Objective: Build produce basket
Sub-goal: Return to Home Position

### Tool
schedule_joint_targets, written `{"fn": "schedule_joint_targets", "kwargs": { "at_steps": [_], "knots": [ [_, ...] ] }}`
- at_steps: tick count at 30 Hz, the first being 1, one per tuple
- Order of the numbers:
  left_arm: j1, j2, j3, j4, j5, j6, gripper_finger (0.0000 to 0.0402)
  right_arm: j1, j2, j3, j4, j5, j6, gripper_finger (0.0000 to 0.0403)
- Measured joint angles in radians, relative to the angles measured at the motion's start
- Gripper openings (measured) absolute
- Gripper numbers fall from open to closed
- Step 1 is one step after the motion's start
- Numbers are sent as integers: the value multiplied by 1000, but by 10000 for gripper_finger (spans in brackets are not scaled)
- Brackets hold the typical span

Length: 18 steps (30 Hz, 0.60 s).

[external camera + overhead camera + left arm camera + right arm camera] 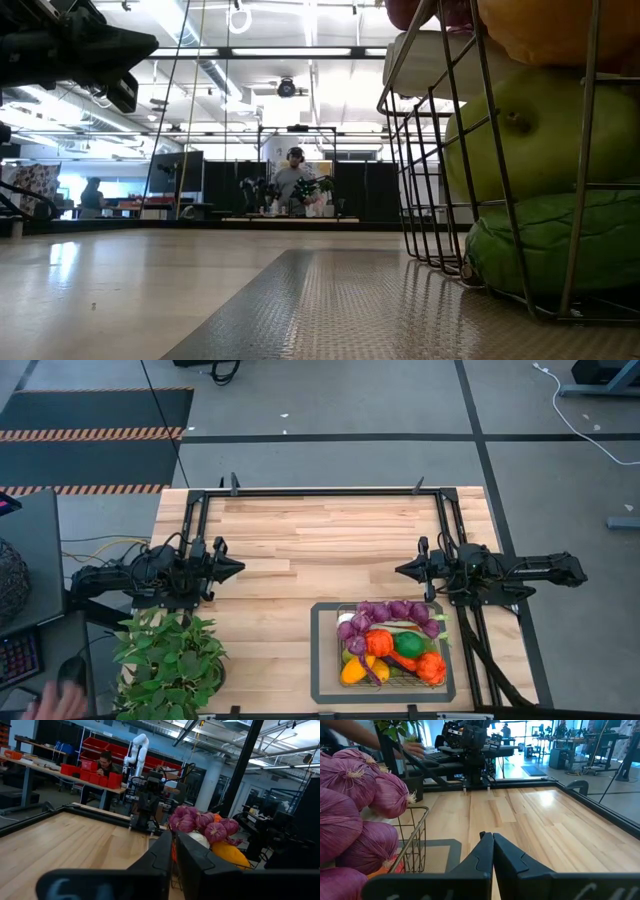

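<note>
Nearest me, the basket [324,660] sits at the near right of the desk [300,540], its long axis running left to right, square with the desk edge. The produce [385,645] is heaped inside it, with yellow and orange pieces near, a green one in the middle and purple ones along the far wall. A potted plant [168,658] stands near left. Farther back I see the left gripper [240,568] and right gripper [399,569] raised mid-desk, well apart, tips pointing at each other. Both pairs of fingers [479,852] are pressed together and empty.
</note>
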Motion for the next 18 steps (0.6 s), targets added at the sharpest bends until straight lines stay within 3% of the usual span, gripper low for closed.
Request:
{"fn": "schedule_joint_targets", "kwargs": {
  "at_steps": [18],
  "knots": [
    [0, 0, 0, 0, 0, 0, 31, 0, 0, 0, 0, 0, 0, 16]
  ]
}}
